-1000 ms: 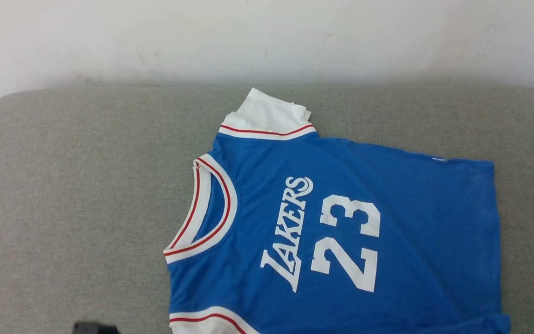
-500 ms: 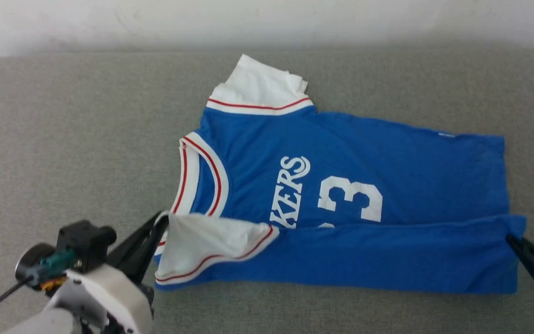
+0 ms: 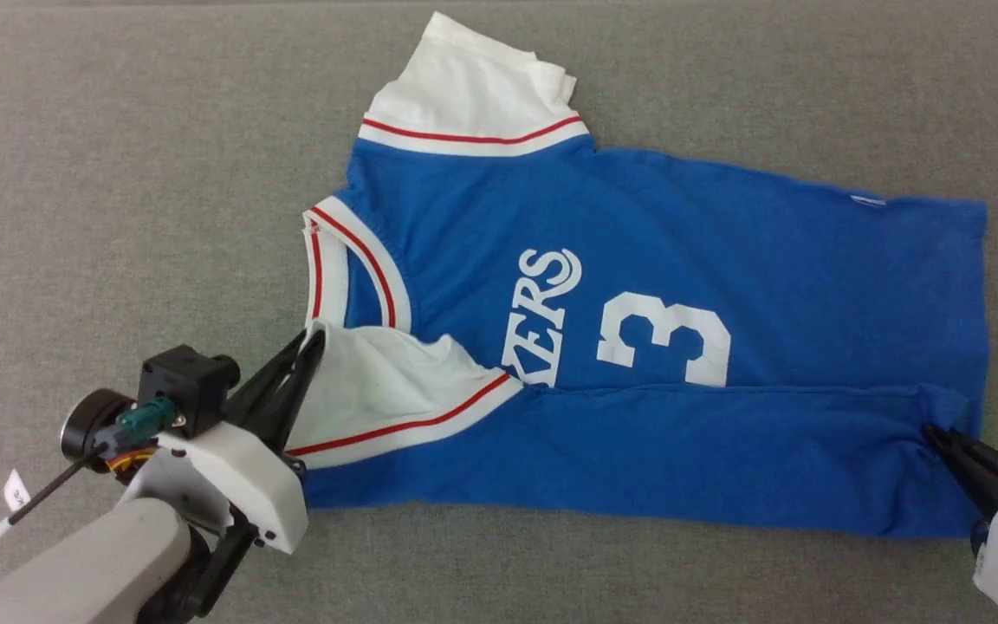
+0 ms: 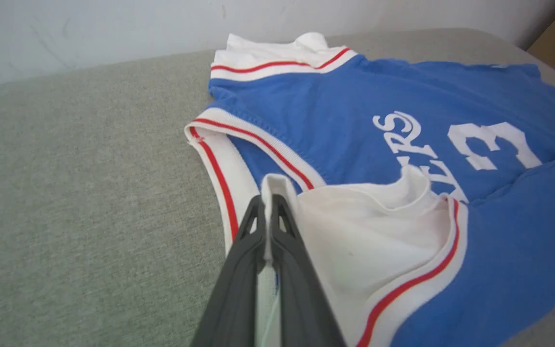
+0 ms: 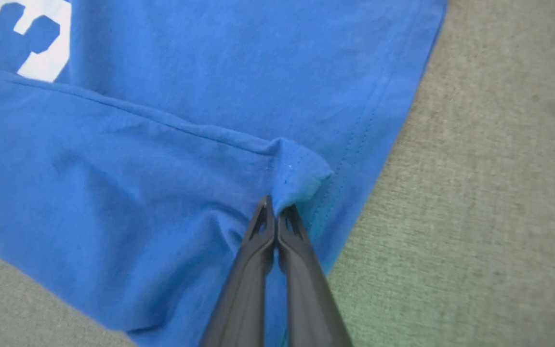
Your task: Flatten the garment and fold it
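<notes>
Left gripper [image 3: 314,338]: fingers pressed together, pinching the white edge of the near sleeve [image 3: 378,386]. Right gripper [image 3: 932,431]: also closed, clamped on a puckered blue hem corner. The shirt [image 3: 681,225] lies on the grey pad [image 3: 118,173], collar to my left and hem to my right. Its near long edge is folded up over the front, leaving "KERS" and "3" readable. The far sleeve [image 3: 473,87] lies flat on the pad.

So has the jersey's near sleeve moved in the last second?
Yes: the near sleeve has folded away from the robot onto the lettering, pinched by the left claw.
</notes>
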Controlling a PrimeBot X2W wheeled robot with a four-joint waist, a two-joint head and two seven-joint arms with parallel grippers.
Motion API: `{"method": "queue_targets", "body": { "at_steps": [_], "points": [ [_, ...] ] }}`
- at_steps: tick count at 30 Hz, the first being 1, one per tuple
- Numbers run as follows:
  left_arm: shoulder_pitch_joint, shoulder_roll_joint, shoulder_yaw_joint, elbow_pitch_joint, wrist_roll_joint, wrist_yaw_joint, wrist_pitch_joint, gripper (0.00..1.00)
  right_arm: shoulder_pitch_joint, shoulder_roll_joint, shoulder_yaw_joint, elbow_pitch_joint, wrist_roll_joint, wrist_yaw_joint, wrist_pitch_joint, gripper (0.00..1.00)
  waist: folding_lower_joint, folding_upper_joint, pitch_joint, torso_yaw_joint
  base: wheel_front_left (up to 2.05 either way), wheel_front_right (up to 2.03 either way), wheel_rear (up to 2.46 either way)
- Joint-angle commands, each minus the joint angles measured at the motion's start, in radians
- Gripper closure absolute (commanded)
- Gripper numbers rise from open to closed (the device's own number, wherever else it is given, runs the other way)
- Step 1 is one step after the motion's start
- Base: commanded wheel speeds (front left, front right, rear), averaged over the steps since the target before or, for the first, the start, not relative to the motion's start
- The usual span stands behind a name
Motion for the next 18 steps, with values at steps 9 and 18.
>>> {"method": "queue_targets", "body": {
  "at_steps": [9,18],
  "points": [
    [-0.035,-0.072,-0.038,0.163,0.0,-0.025,0.044,0.89,-0.053,-0.014,0.044,0.052,0.033,-0.002,-0.029,1.0,-0.0002,0.0,0.03,-0.012,0.0,0.0,0.0],
    [-0.012,-0.097,0.01,0.174,-0.035,-0.012,-0.032,0.0,-0.057,-0.001,0.027,0.053,0.045,-0.002,-0.049,0.0,-0.0002,0.0,-0.022,-0.011,0.0,0.0,0.0]
  ]
}}
